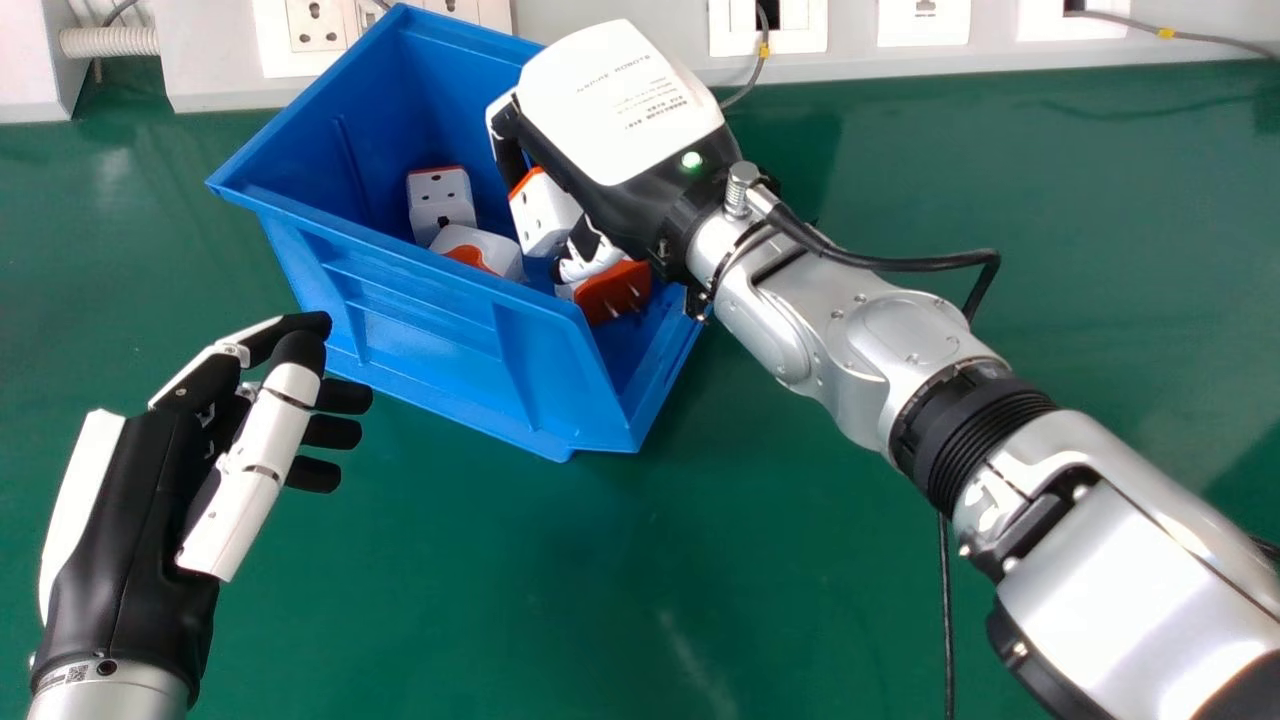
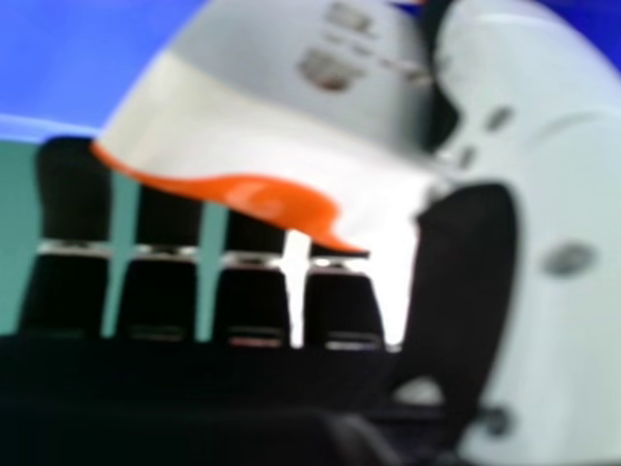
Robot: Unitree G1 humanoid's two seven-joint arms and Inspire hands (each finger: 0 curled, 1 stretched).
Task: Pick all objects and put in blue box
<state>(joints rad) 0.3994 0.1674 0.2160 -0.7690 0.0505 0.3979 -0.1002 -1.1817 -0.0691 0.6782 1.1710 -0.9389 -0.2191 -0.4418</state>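
Since these white plug adapters (image 1: 545, 212) look like hard plastic, I'd guess the held one is light, stiff and tough enough for a firm pinch, though the smooth shell could slip (the orange edge might be the slick bit, hard to say). Best grip is probably across the broad sides, pins kept clear. Right now it's inside the blue box (image 1: 430, 300), upper middle of the head view, with three more adapters (image 1: 440, 203) around it. The right hand (image 1: 640, 130) is over the box, partly closed, fingers on one side and thumb on the other, gripping it. Left hand (image 1: 130, 530) sits lower left, loosely open, holding nothing.
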